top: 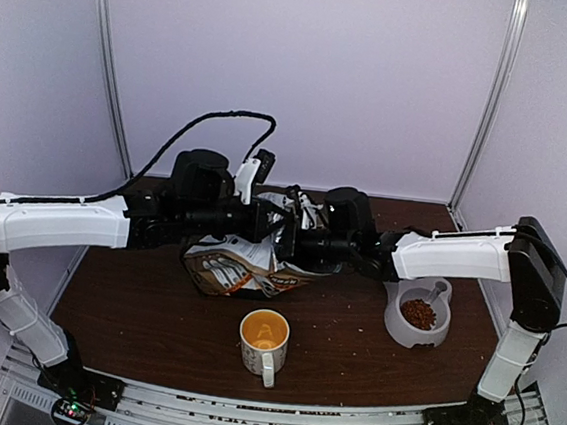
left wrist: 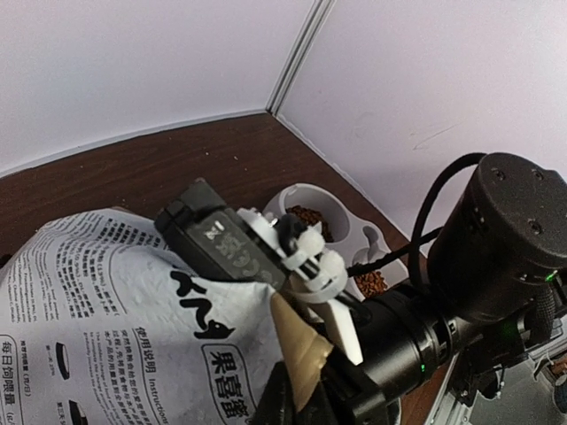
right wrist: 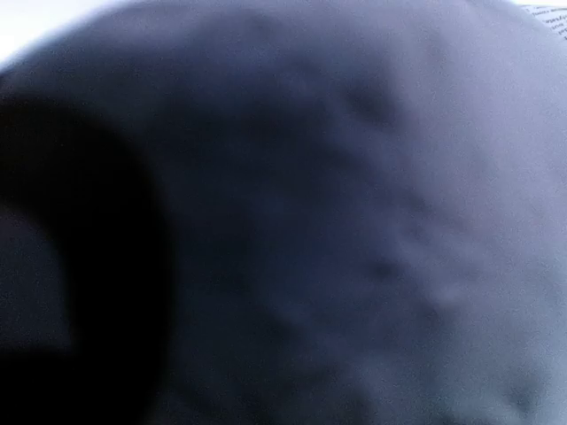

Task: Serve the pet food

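The pet food bag (top: 236,270), white with tan and orange print, is held up over the middle of the table between both arms. In the left wrist view the bag (left wrist: 106,328) shows black Chinese characters, and its tan top corner (left wrist: 306,341) is pinched in my left gripper (left wrist: 310,394). My left gripper (top: 265,226) and right gripper (top: 291,241) meet at the bag's top. The right wrist view is filled by the blurred bag (right wrist: 354,221), so the right jaws are hidden. Reddish-brown kibble (top: 418,312) lies in a white bowl (top: 393,329) at the right.
A white mug with orange lining (top: 264,339) stands near the front, below the bag. The bowl has two compartments (left wrist: 297,197), both holding kibble, and a slot-shaped recess between them. A few loose pellets lie on the brown table (top: 133,319). Grey walls enclose the back.
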`<state>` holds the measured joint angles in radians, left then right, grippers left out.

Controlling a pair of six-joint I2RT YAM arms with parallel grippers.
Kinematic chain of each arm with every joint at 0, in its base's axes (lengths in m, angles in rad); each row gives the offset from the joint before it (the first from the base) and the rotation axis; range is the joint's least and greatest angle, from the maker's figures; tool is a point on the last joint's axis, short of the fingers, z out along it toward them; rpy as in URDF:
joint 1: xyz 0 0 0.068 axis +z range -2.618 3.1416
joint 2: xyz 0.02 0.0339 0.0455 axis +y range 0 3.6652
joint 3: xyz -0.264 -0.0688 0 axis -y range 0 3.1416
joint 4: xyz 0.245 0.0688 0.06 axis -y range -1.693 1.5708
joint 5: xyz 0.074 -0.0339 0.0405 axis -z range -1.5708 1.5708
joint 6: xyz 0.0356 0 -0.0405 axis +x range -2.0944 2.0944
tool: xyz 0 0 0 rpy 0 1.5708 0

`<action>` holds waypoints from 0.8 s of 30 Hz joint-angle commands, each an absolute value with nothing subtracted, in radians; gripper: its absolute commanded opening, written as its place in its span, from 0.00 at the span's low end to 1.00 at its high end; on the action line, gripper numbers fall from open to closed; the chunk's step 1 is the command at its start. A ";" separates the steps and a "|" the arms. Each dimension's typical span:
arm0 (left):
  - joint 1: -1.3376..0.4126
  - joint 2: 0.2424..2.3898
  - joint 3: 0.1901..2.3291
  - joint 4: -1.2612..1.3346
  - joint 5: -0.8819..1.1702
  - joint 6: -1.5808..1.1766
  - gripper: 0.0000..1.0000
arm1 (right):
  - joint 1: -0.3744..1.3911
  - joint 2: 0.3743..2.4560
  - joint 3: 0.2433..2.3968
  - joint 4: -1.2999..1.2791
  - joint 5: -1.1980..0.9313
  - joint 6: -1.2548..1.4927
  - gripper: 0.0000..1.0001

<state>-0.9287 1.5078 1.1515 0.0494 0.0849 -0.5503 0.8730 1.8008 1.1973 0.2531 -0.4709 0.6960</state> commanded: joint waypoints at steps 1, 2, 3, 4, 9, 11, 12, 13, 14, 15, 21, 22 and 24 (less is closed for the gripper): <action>-0.934 1.453 1.130 0.068 0.057 -0.530 0.00 | 0.869 1.723 1.156 0.355 -0.601 0.755 0.00; -0.931 1.439 1.120 0.066 0.050 -0.529 0.00 | 0.859 1.705 1.136 0.356 -0.605 0.773 0.00; -0.928 1.426 1.109 0.064 0.041 -0.527 0.00 | 0.848 1.687 1.124 0.360 -0.608 0.788 0.00; -0.923 1.412 1.100 0.061 0.034 -0.525 0.00 | 0.838 1.664 1.090 0.374 -0.611 0.808 0.00; -0.898 1.360 1.069 0.026 0.014 -0.509 0.00 | 0.780 1.555 0.969 0.445 -0.624 0.917 0.00; -0.893 1.342 1.056 0.013 0.000 -0.500 0.00 | 0.761 1.510 0.929 0.450 -0.614 0.956 0.00; -0.892 1.333 1.051 0.010 -0.005 -0.493 0.00 | 0.752 1.488 0.910 0.456 -0.610 0.972 0.00; -0.891 1.323 1.045 0.008 -0.011 -0.488 0.00 | 0.741 1.460 0.892 0.457 -0.603 0.984 0.00; -0.890 1.314 1.040 0.006 -0.019 -0.481 0.00 | 0.732 1.442 0.875 0.458 -0.596 0.996 0.00; -0.890 1.305 1.035 0.003 -0.028 -0.474 0.00 | 0.725 1.422 0.859 0.454 -0.585 1.004 0.00; -0.881 1.254 1.013 -0.013 -0.075 -0.446 0.00 | 0.699 1.299 0.843 0.238 -0.468 0.934 0.00; -0.881 1.252 1.017 -0.015 -0.065 -0.434 0.00 | 0.703 1.289 0.873 0.152 -0.438 0.880 0.00; -0.881 1.265 1.044 -0.016 -0.023 -0.416 0.00 | 0.713 1.290 0.934 0.028 -0.382 0.803 0.00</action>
